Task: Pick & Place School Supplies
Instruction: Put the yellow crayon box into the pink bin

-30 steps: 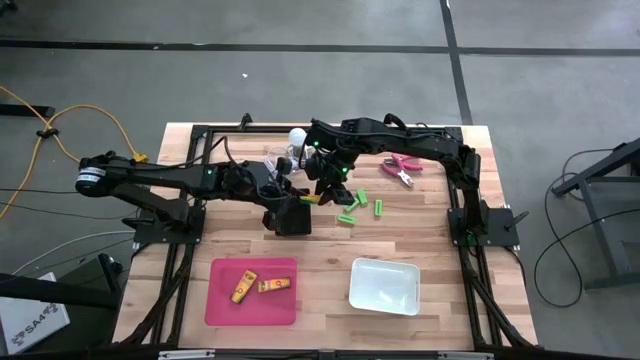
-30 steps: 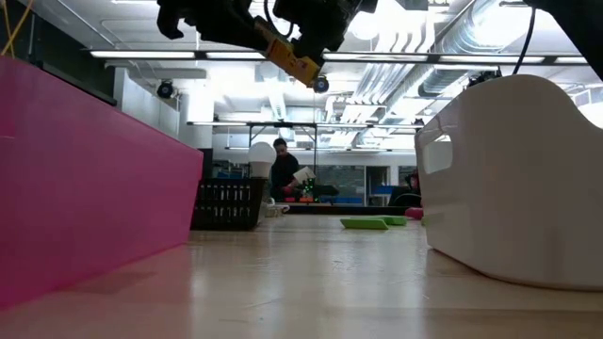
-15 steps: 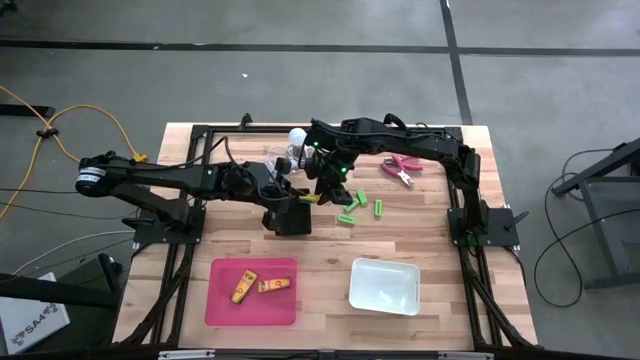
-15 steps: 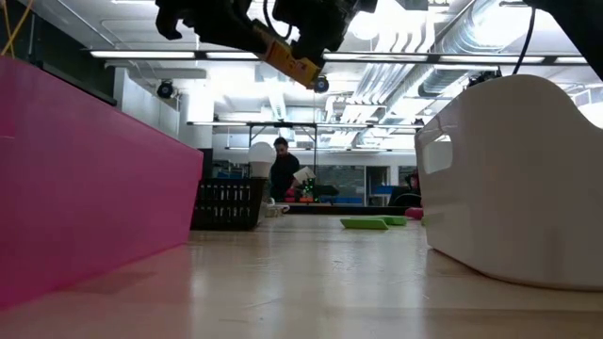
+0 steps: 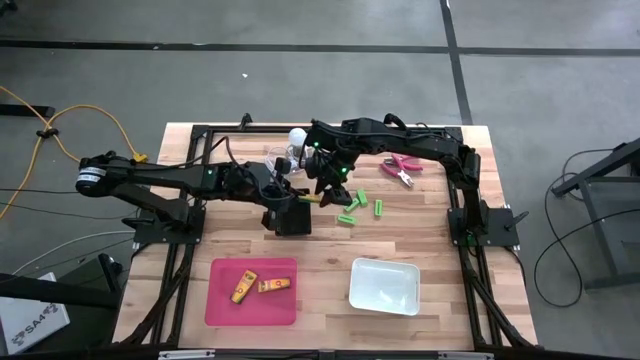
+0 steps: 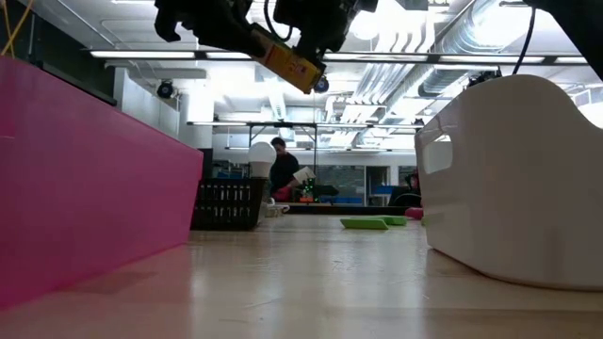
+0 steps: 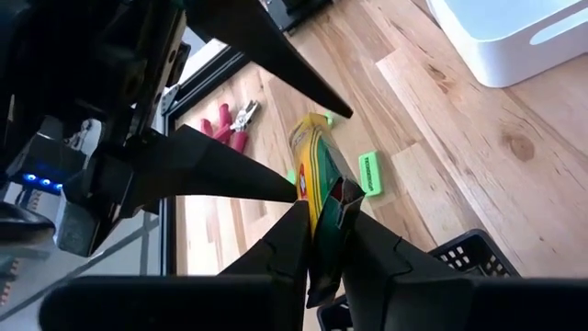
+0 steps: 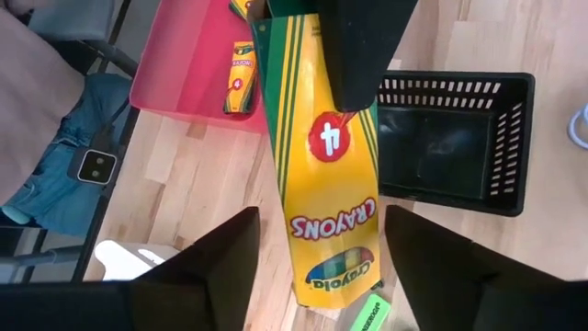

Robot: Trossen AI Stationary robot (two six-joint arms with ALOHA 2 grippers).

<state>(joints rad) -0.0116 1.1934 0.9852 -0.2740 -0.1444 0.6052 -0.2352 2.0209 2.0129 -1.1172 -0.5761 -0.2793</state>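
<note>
Going left to right across the wooden table (image 5: 330,250), the pink tray (image 5: 251,291) is sitting at about seven o'clock from the centre, holding two crayon boxes (image 5: 258,287). Above it, the left gripper (image 5: 300,197) is hovering over the black basket (image 5: 291,218), its fingers (image 7: 367,248) clamped together on one end of a yellow crayon box (image 8: 322,165). The right gripper (image 5: 322,190) is meeting it just at three o'clock of that spot, its fingers (image 8: 211,257) standing apart on either side of the same box without pressing it. Four green pieces (image 5: 358,204) are lying on the wood near the centre, the white bin (image 5: 384,285) is resting at five o'clock, and the pink-handled tool (image 5: 404,166) is lying at one o'clock.
</note>
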